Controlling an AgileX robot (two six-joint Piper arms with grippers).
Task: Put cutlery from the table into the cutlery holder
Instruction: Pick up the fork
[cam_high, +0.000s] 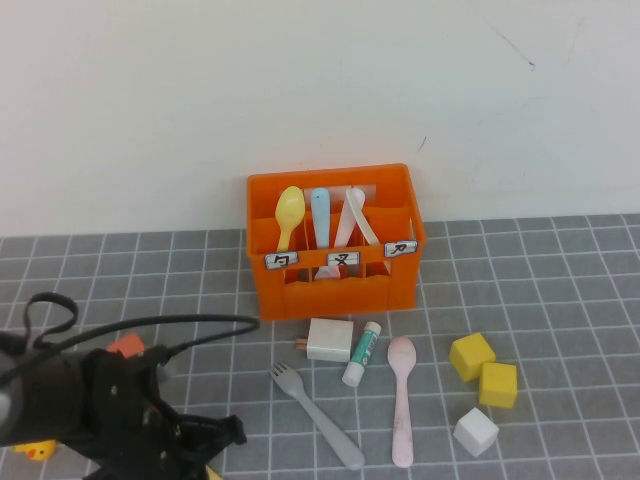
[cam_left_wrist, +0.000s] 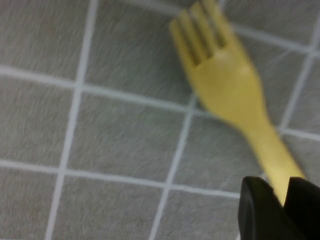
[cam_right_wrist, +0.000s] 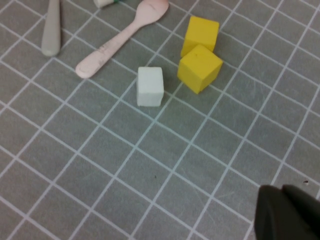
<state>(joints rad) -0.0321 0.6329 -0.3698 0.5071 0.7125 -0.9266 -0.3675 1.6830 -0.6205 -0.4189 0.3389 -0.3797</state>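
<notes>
From up high I see my left gripper (cam_high: 205, 440) low, well in front of the bright orange plastic crate (cam_high: 335, 240); its wrist view shows dark fingers (cam_left_wrist: 260, 210) just over the yellow plastic fork's (cam_left_wrist: 225, 80) handle, prongs pointing away; my right gripper (cam_right_wrist: 290, 212) is closed, empty.

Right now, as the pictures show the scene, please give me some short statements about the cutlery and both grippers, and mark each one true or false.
1. The grey fork lies on the table, in front of the crate. True.
2. No spoon lies on the table. False: a pink spoon lies there, between the tube and the cubes.
3. The left gripper is at the handle of the yellow fork. True.
4. The right gripper holds the white cube. False: its fingers are shut on nothing, above bare table, apart from the cube.
</notes>
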